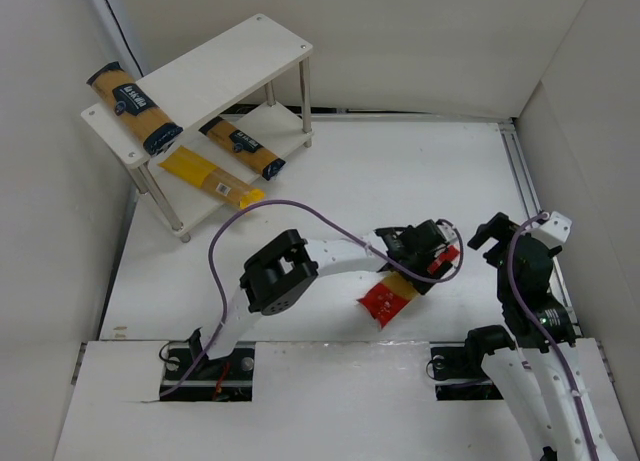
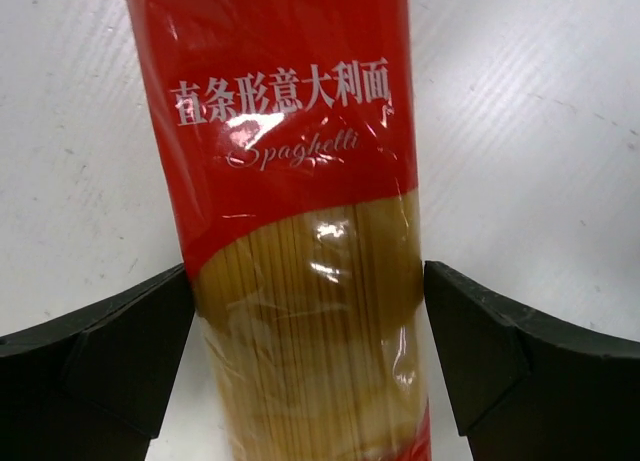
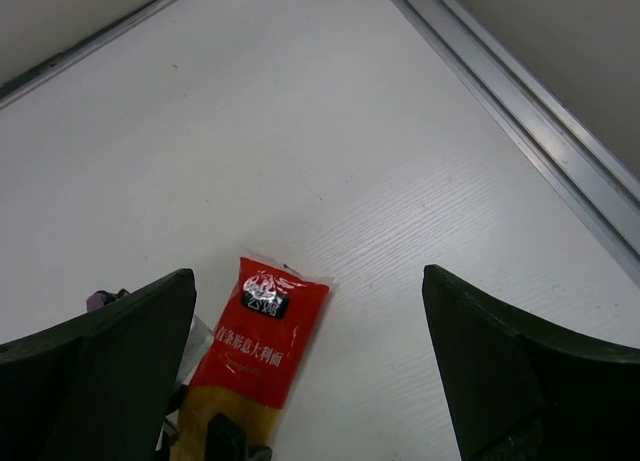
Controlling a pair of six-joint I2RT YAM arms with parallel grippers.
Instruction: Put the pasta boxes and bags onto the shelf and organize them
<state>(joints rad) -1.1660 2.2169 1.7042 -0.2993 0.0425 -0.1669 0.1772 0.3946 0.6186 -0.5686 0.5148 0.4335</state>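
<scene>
1. Red spaghetti pack (image 1: 390,299) lies slantwise on the white table (image 1: 400,171), lower centre-right of the overhead frame; its red end points to the lower left.
2. Close up, its red label bears white Chinese characters and the word "Spaghetti"; below that a clear window shows the pale pasta strands.
3. Left gripper (image 2: 308,281) is spread wide and straddles this pack at the window; one black finger (image 2: 120,361) stands at each long side, right up against the wrapper; whether they press on it cannot be told.
4. Right gripper (image 3: 308,276) is also spread wide and holds nothing; it hangs above the table at the right of the overhead frame, and its own camera looks down on the pack's red end.
5. White two-tier shelf (image 1: 230,66) stands at a slant in the upper left of the overhead frame, on thin metal legs.
6. One orange-yellow pack (image 1: 133,106) with navy ends lies across the left end of the top board; a second navy-ended pack (image 1: 243,146) lies on the lower tier beneath the top board.
7. Plain yellow pack (image 1: 210,179) lies along the shelf's front edge, just beside the second navy-ended pack; whether it rests on the tier or the table cannot be told.
8. Purple cable (image 1: 250,209) loops over the table from the left arm's base to its wrist.
</scene>
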